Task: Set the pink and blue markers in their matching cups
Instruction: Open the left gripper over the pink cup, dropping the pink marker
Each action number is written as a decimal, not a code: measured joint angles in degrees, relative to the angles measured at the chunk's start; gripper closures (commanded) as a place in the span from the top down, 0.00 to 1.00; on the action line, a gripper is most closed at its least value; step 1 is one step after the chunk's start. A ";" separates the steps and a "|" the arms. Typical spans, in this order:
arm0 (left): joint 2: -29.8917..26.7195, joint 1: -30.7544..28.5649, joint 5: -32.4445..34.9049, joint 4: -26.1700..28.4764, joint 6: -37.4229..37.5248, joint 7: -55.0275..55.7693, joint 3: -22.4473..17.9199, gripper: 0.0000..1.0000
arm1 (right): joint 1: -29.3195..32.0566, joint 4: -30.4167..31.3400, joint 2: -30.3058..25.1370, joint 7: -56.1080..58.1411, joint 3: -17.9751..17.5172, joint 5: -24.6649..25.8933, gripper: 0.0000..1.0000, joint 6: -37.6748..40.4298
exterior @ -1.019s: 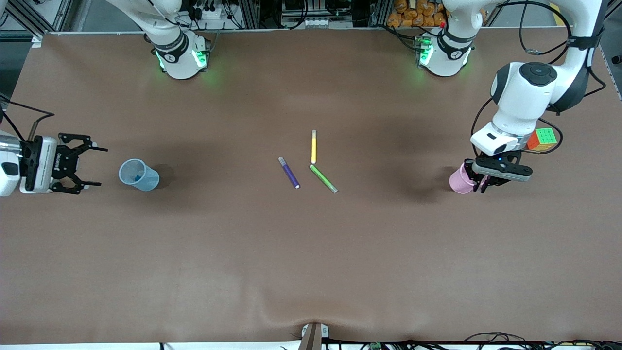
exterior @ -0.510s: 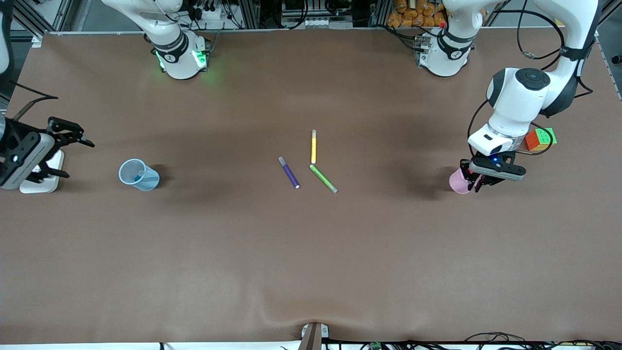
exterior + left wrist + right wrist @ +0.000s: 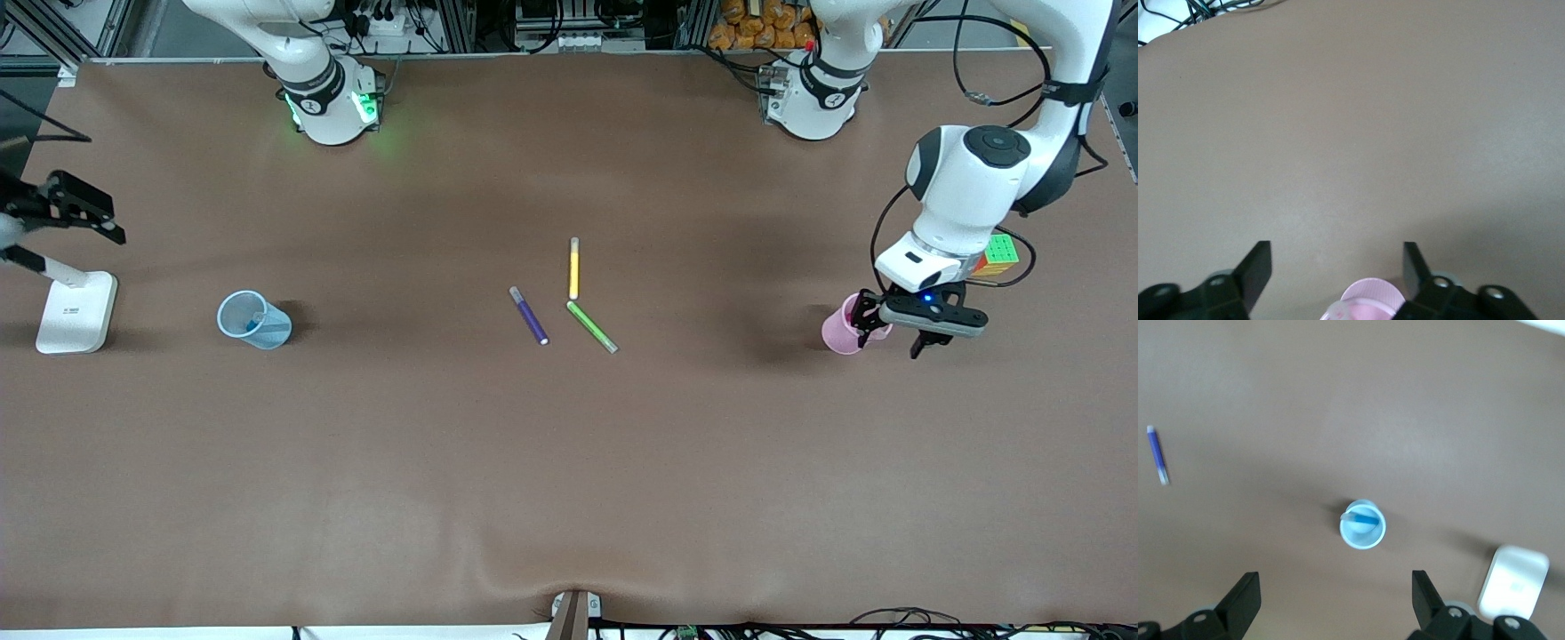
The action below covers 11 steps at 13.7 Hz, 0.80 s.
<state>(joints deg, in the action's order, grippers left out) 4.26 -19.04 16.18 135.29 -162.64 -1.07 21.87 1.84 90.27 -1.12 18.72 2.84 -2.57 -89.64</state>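
Brown matte paper-like covering (image 3: 569, 462) spreads over the whole table, smooth with a slight wrinkle at the edge nearest the front camera. Toward the right arm's end stands a light blue translucent cup (image 3: 253, 320) with tapered sides, and the blue marker (image 3: 1362, 519) leans inside it, its pale tip at the rim. Just past that cup, at the table's end, lies a flat white rounded block (image 3: 76, 311) with small grey lettering too small to read. High above that end, the right gripper (image 3: 1337, 600) hangs over the blue cup with its black fingers spread wide, holding nothing. Near the table's middle lie three slim markers: a dark purple marker (image 3: 529, 316), a yellow marker (image 3: 574, 268) and a green marker (image 3: 592, 326). Toward the left arm's end stands the light pink cup (image 3: 843, 330), also tapered and translucent. Over it hovers the left gripper (image 3: 1337, 270), fingers wide apart and empty, one fingertip close beside the cup's rim. A multicoloured puzzle cube (image 3: 996, 253) sits partly hidden by the left arm.
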 measured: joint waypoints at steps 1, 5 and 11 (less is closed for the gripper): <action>-0.11 0.00 -0.08 -2.89 5.31 0.03 1.08 1.00 | -0.49 0.00 -0.50 -4.97 0.03 0.17 1.00 0.89; -0.26 0.08 -4.45 -15.19 25.41 0.34 4.20 1.00 | -1.07 0.70 -0.69 -16.05 0.14 0.46 1.00 5.71; -0.20 0.31 -6.33 -24.89 38.40 0.33 4.64 1.00 | -1.07 0.98 -0.66 -16.94 0.46 0.52 1.00 8.26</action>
<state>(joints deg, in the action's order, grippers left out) 4.06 -18.74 9.84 110.40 -124.24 -0.74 26.51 0.77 91.25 -1.78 1.78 3.30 -2.05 -81.38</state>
